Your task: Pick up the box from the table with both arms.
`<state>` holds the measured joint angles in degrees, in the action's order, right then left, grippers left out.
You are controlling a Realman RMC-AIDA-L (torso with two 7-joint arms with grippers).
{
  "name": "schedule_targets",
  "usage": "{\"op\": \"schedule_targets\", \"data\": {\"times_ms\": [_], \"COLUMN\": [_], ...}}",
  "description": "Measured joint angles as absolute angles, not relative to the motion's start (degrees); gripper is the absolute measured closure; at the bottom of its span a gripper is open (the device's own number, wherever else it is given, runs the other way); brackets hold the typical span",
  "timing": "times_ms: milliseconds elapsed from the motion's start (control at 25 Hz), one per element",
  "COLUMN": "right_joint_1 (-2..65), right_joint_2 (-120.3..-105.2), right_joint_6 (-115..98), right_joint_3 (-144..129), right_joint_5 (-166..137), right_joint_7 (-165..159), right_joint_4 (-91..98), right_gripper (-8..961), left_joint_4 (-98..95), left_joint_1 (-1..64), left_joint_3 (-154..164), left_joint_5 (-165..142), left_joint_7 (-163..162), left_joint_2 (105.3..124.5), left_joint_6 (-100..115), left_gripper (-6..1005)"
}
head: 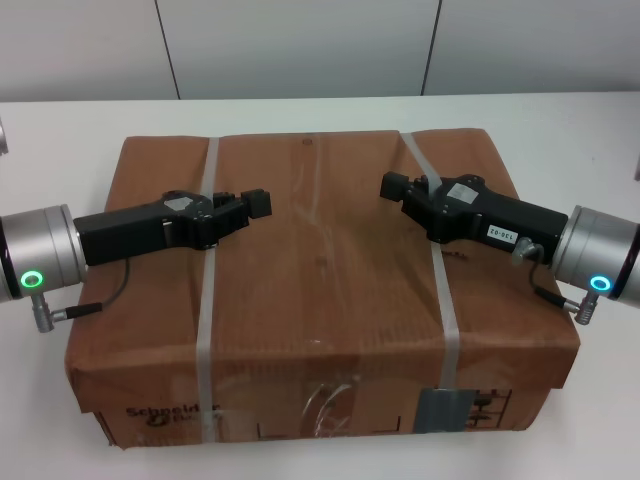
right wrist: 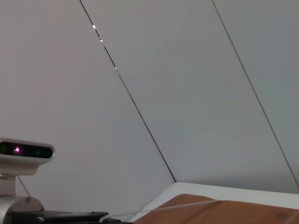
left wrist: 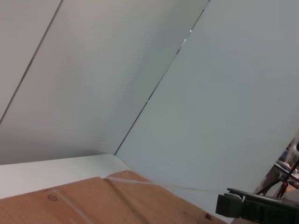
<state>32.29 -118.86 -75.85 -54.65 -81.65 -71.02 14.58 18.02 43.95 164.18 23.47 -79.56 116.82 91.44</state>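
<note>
The brown cardboard box (head: 320, 280) fills the middle of the white table (head: 60, 130) in the head view, bound by two white straps (head: 207, 300). A grey label (head: 441, 410) and black print are on its near side. My left gripper (head: 258, 203) reaches in from the left and lies over the box top near the left strap. My right gripper (head: 392, 185) reaches in from the right over the box top by the right strap. Both point inward toward each other, a gap apart. The box top also shows in the left wrist view (left wrist: 93, 203) and the right wrist view (right wrist: 224, 212).
Grey wall panels (head: 300, 45) stand behind the table's far edge. The right gripper's tip shows in the left wrist view (left wrist: 243, 207). A white camera unit (right wrist: 25, 151) sits on the left arm's wrist in the right wrist view. Bare tabletop lies left, right and behind the box.
</note>
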Motion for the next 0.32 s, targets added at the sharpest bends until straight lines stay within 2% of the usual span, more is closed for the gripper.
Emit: {"op": "schedule_targets", "data": {"times_ms": [320], "right_joint_1": [32.2], "right_joint_2": [-118.82], "right_joint_6": [-75.8], "right_joint_3": [-54.7], "right_joint_5": [-81.6], "right_joint_7": [-71.0], "right_joint_4": [14.6], "right_gripper": [942], "left_joint_4": [17.8], "left_joint_1": [43.9], "left_joint_3": [164.2], "left_joint_5": [23.5], "left_joint_7": [-79.4], "left_joint_2": [116.81], "left_joint_6": [91.4], "left_gripper": [914]}}
